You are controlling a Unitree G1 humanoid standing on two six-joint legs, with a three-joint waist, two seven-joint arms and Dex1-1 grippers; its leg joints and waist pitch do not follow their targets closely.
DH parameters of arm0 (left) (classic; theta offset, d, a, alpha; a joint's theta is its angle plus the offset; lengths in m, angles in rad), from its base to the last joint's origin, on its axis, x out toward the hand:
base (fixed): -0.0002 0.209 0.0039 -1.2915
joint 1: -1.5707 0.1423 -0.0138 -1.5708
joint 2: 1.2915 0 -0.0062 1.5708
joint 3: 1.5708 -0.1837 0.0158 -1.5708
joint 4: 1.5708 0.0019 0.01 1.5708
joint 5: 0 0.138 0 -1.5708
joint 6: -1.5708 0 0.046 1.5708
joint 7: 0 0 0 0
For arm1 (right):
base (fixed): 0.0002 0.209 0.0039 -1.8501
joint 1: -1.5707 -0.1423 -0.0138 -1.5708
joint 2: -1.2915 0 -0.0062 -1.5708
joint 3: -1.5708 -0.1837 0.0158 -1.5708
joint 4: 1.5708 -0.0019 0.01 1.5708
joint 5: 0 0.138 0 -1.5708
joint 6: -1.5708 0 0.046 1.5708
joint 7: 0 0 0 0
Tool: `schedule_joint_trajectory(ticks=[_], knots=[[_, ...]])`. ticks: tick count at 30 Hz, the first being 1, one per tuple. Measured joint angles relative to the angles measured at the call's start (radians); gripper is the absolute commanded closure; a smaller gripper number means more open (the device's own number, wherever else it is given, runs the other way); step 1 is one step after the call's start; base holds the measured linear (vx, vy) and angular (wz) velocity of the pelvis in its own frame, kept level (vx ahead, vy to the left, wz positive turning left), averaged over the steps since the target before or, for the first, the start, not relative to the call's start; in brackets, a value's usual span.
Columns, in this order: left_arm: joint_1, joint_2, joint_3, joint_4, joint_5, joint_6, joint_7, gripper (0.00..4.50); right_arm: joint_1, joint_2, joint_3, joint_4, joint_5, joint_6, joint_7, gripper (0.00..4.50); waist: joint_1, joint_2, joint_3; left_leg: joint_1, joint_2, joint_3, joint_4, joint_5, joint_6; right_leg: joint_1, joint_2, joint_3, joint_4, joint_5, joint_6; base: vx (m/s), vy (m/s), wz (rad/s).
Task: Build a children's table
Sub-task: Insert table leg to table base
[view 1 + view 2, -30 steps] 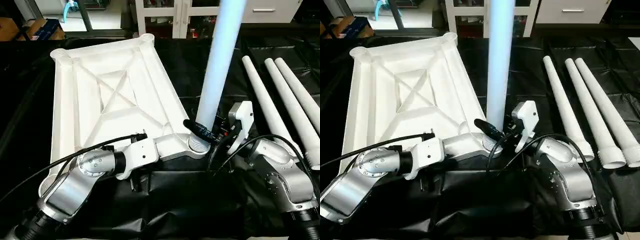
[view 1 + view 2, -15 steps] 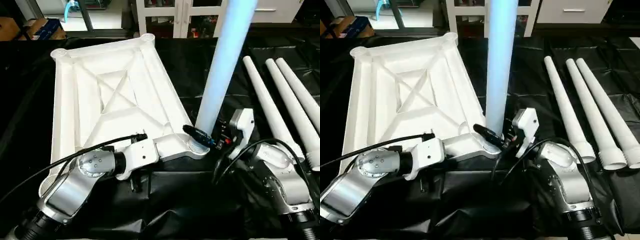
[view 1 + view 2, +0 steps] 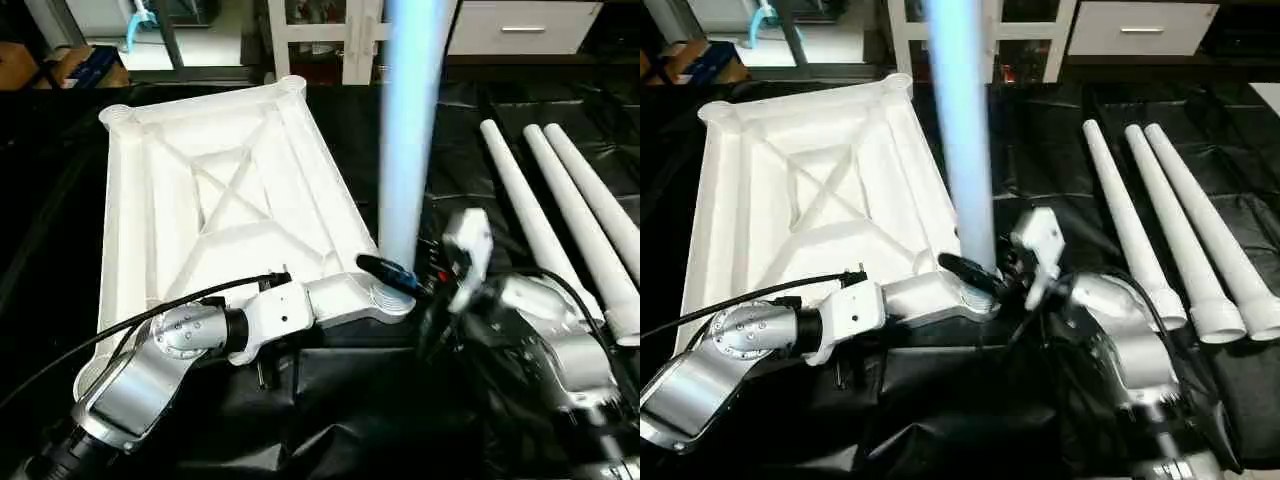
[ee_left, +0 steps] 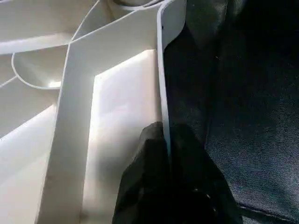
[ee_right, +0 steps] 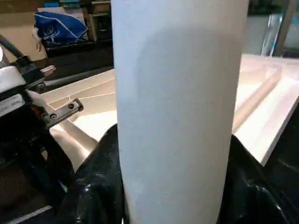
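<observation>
The children's table top point(image 3: 220, 200) lies upside down on black cloth, X ribs facing up. One white leg point(image 3: 405, 150) stands almost upright with its foot in the near right corner socket point(image 3: 385, 298). My right gripper point(image 3: 395, 272) is shut on this leg just above the socket; in the right wrist view its black fingers point(image 5: 100, 186) flank the leg point(image 5: 177, 116). My left gripper point(image 4: 167, 142) is shut on the table top's near rim point(image 4: 161, 70), one finger on each side. Three more legs point(image 3: 530, 215) lie side by side at the right.
Black cloth point(image 3: 350, 400) covers the work surface. White cabinets point(image 3: 520, 25) stand along the back, and a blue box point(image 3: 90, 62) sits at the back left. The loose legs' wide ends point(image 3: 1220, 320) point towards me beside my right forearm point(image 3: 560, 350).
The held leg has swung from leaning right to nearly upright over the corner socket, and my right arm has shifted left with it. The left arm keeps its grip on the rim.
</observation>
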State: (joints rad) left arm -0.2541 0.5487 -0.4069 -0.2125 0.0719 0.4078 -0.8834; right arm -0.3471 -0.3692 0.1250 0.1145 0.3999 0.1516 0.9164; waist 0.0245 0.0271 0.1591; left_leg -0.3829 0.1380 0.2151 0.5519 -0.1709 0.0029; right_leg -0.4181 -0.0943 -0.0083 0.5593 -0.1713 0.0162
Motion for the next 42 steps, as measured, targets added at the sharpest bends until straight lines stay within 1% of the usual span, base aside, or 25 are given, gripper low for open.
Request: schedule_joint_trajectory(ticks=[2, 5, 10, 14, 17, 19, 21, 24, 27, 30, 34, 39, 42], knots=[[-0.001, -0.001, 0.0, 0.0, 0.002, 0.001, 0.001, 4.5, -0.005, 0.003, 0.0, 0.01, 0.001, 0.003, -0.002, 2.65, -0.001, -0.001, -0.001, 0.0, 0.0, -0.001, 0.0, 0.0, 0.0, -0.001, 0.0, 0.0, -0.001, -0.001, 0.002, 0.0, 0.0, 0.0], [0.002, -0.002, -0.001, -0.001, 0.004, 0.004, 0.001, 4.5, -0.005, 0.003, -0.001, 0.015, 0.001, 0.003, -0.001, 2.65, -0.007, -0.003, -0.001, 0.001, 0.0, -0.001, 0.0, 0.0, 0.0, -0.001, 0.0, 0.0, -0.003, -0.001, 0.002, 0.0, 0.0, 0.0], [0.009, -0.002, -0.002, -0.01, 0.004, 0.006, 0.001, 4.5, 0.03, 0.015, -0.027, 0.01, 0.012, -0.008, -0.009, 2.65, -0.009, -0.004, -0.001, 0.001, 0.0, -0.001, 0.0, 0.0, 0.0, 0.0, 0.0, 0.0, -0.007, -0.002, 0.002, 0.0, 0.0, 0.0], [0.009, -0.004, -0.002, -0.012, 0.005, 0.007, 0.001, 4.5, 0.063, 0.036, -0.071, 0.006, 0.054, -0.011, -0.026, 2.65, -0.006, -0.004, -0.001, 0.001, 0.0, -0.001, -0.001, 0.0, 0.0, 0.0, 0.0, 0.0, -0.008, -0.002, 0.002, 0.0, 0.0, 0.0], [0.008, -0.009, -0.003, -0.01, 0.005, 0.007, 0.001, 4.5, 0.081, 0.04, -0.085, 0.004, 0.074, -0.021, -0.029, 2.65, -0.002, -0.002, -0.001, 0.0, 0.0, -0.001, -0.006, 0.0, 0.0, 0.0, 0.001, -0.001, -0.014, -0.002, 0.002, 0.0, 0.0, 0.0], [0.004, -0.012, -0.009, -0.011, 0.005, 0.007, 0.001, 4.5, 0.116, 0.048, -0.106, -0.017, 0.085, -0.038, -0.035, 2.65, 0.007, -0.002, -0.001, 0.0, -0.001, -0.001, -0.009, 0.0, 0.0, 0.001, 0.001, -0.001, -0.018, -0.002, 0.002, 0.0, 0.0, 0.0], [0.004, -0.014, -0.013, -0.013, 0.004, 0.007, -0.002, 4.5, 0.148, 0.054, -0.121, -0.033, 0.103, -0.052, -0.037, 2.65, 0.01, -0.002, -0.001, 0.0, 0.0, 0.002, -0.011, 0.0, 0.0, 0.001, 0.001, 0.001, -0.018, -0.002, 0.002, 0.0, 0.0, 0.0], [0.005, -0.015, -0.014, -0.019, 0.002, 0.007, -0.007, 4.5, 0.179, 0.054, -0.123, -0.056, 0.106, -0.075, -0.037, 2.65, 0.012, 0.001, -0.003, 0.001, 0.0, 0.006, -0.014, 0.0, 0.0, 0.002, 0.001, 0.003, -0.017, -0.001, 0.002, 0.0, 0.0, 0.0], [0.005, -0.017, -0.022, -0.021, 0.001, 0.006, -0.008, 4.5, 0.211, 0.054, -0.125, -0.075, 0.105, -0.102, -0.037, 2.65, 0.014, 0.001, -0.005, 0.003, 0.0, 0.01, -0.019, 0.0, 0.0, 0.004, 0.001, 0.006, -0.017, -0.001, 0.002, 0.0, 0.0, 0.0], [0.006, -0.018, -0.025, -0.021, 0.001, 0.006, -0.009, 4.5, 0.234, 0.054, -0.125, -0.086, 0.102, -0.128, -0.041, 2.65, 0.014, 0.001, -0.005, 0.005, 0.0, 0.01, -0.021, 0.0, 0.0, 0.007, 0.001, 0.007, -0.017, -0.001, 0.002, 0.0, 0.0, 0.0], [0.006, -0.018, -0.025, -0.02, 0.001, 0.008, -0.009, 4.5, 0.278, 0.06, -0.12, -0.107, 0.089, -0.168, -0.062, 2.65, 0.012, 0.001, -0.005, 0.005, 0.0, 0.01, -0.021, 0.0, 0.0, 0.008, 0.001, 0.007, -0.017, -0.005, 0.007, 0.0, 0.0, 0.0], [0.005, -0.019, -0.027, -0.02, 0.001, 0.008, -0.009, 4.5, 0.297, 0.065, -0.115, -0.125, 0.069, -0.188, -0.077, 2.65, 0.012, 0.001, -0.005, 0.006, 0.0, 0.009, -0.022, 0.0, 0.0, 0.01, 0.001, 0.008, -0.017, -0.01, 0.015, 0.0, 0.0, 0.0], [0.006, -0.019, -0.027, -0.02, 0.0, 0.009, -0.014, 4.5, 0.299, 0.058, -0.109, -0.131, 0.063, -0.188, -0.078, 2.65, 0.011, 0.001, -0.005, 0.01, 0.0, 0.009, -0.022, 0.0, 0.0, 0.013, 0.001, 0.008, -0.017, -0.01, 0.016, 0.0, 0.0, 0.0]])
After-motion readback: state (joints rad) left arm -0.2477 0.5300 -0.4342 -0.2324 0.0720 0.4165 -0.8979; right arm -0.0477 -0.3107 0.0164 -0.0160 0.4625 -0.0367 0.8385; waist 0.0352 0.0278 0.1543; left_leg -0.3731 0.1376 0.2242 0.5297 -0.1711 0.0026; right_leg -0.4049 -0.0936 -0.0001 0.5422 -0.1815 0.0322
